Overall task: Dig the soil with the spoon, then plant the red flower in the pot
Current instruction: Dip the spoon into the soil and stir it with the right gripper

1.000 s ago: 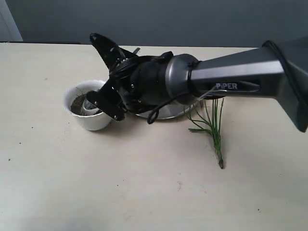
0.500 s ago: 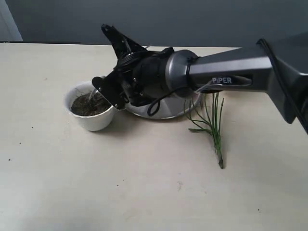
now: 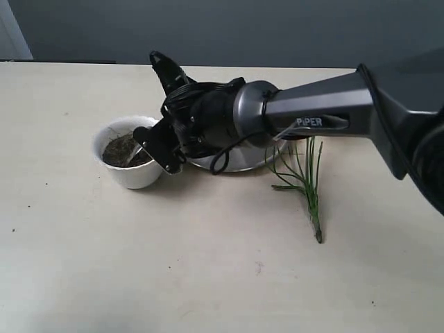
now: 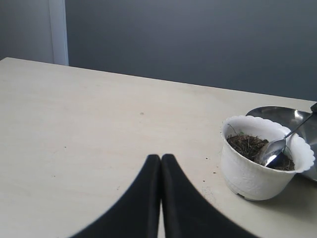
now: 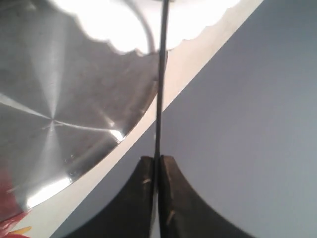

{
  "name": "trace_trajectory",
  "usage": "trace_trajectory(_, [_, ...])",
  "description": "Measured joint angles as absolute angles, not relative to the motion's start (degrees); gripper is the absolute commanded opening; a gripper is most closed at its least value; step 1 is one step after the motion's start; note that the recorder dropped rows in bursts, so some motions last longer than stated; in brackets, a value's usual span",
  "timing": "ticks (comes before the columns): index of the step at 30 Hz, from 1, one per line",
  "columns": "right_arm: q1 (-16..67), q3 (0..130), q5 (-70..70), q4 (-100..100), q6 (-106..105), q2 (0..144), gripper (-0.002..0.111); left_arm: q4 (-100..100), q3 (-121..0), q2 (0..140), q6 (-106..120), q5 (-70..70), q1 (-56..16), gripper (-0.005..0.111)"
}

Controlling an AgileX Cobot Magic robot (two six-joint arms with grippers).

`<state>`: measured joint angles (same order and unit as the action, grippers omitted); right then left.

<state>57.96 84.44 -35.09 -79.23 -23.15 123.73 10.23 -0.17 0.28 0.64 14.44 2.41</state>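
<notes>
Across the middle of the exterior frame the right arm reaches left, its right gripper [image 5: 155, 171] clamped on the spoon [image 4: 280, 144], whose bowl sits in the soil [image 4: 250, 146] inside the pot [image 3: 128, 177] at centre left. Digging is underway; the red flower [image 3: 305, 180] lies unplanted at centre right, beside the steel plate [image 5: 54, 114]. The left gripper [image 4: 161, 161] idles, jaws together.

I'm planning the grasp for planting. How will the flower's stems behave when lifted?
The red flower has long, thin green stems, so it will probably bend and droop from one grip point. It looks light, so it may slide on the table if nudged. Its spreading sprigs could snag the steel plate beside it.
</notes>
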Motion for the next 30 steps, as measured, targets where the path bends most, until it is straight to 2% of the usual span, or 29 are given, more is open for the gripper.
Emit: trace_trajectory(30, [58.46,85.52,-37.27,-79.13,-22.72,123.47,-0.001,10.23,-0.17,0.28,0.64,14.44,2.41,0.000])
